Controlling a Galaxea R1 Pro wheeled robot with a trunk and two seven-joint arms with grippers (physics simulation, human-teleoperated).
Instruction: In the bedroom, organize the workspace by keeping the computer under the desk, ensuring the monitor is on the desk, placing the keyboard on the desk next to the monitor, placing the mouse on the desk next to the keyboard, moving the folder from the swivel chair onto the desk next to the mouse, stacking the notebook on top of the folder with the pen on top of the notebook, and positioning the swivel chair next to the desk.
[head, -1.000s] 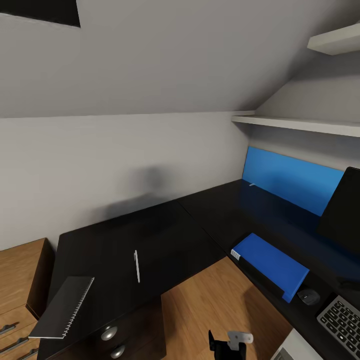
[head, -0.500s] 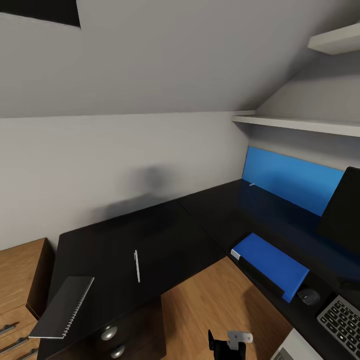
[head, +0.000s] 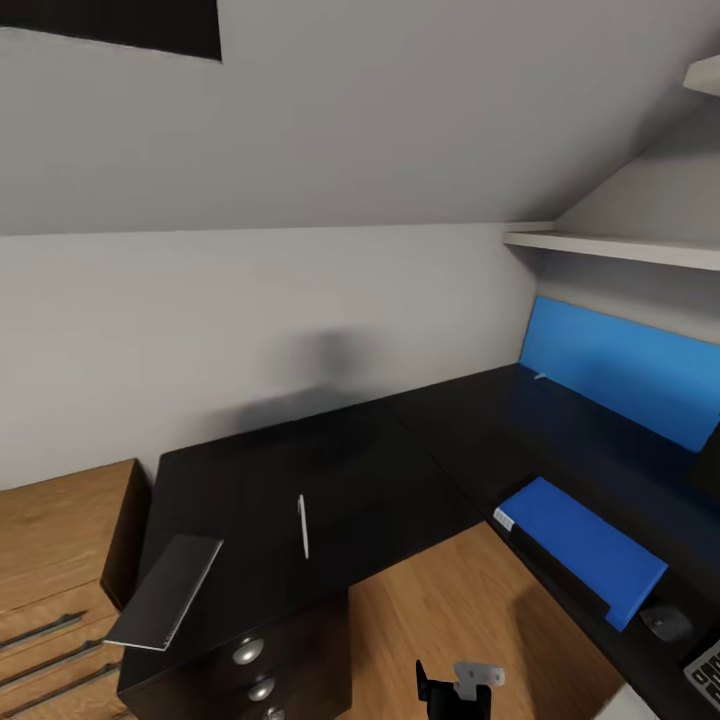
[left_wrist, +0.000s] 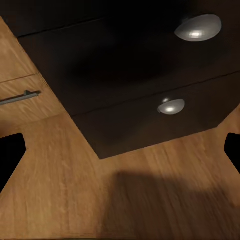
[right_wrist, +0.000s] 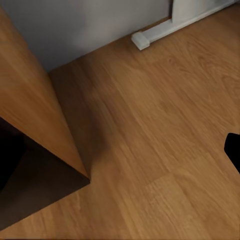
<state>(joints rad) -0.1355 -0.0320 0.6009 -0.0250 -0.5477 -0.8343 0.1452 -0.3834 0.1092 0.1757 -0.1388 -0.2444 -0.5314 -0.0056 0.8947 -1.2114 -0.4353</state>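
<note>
Desk (head: 360, 470) carries the notebook (head: 165, 590) overhanging its left end above the drawer pedestal (left_wrist: 150, 90), pen (head: 303, 526) beside it, folder (head: 585, 545) on the right wing. Mouse (head: 666, 623) sits just past the folder; keyboard (head: 706, 668) is cut off at the frame edge. Left gripper's dark fingertips (left_wrist: 11, 152) spread wide, empty; right gripper's state cannot be told.

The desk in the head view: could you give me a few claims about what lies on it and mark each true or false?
1. The blue folder lies on the desk. True.
2. The pen rests on top of the notebook. False: it lies on the bare desk top, apart from the notebook.
3. The notebook overhangs the desk's edge. True.
4. The mouse sits on the folder. False: it sits on the desk beside the folder.
5. The notebook is stacked on the folder. False: they lie far apart.
</note>
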